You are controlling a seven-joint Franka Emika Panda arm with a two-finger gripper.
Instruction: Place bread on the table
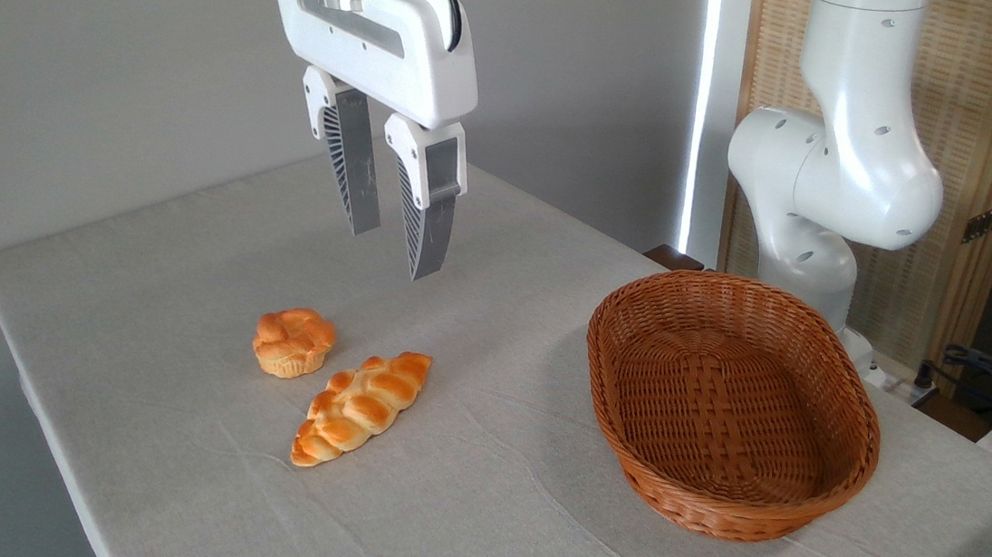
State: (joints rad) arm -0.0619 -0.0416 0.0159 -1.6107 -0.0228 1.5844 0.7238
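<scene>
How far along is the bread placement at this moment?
Not done, it seems: the braided bread lies on the table beside the small bun, and the basket is empty. The gripper hangs open above, holding nothing. Placing both breads visibly remains.

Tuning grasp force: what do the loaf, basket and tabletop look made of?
Loaf: looks like glossy moulded plastic or foam, a fake; the even orange sheen suggests it, unconfirmed.
Basket: woven wicker, brown, slightly shiny; strands visible.
Table: covered in matte grey-beige cloth; fine wrinkles show.
</scene>
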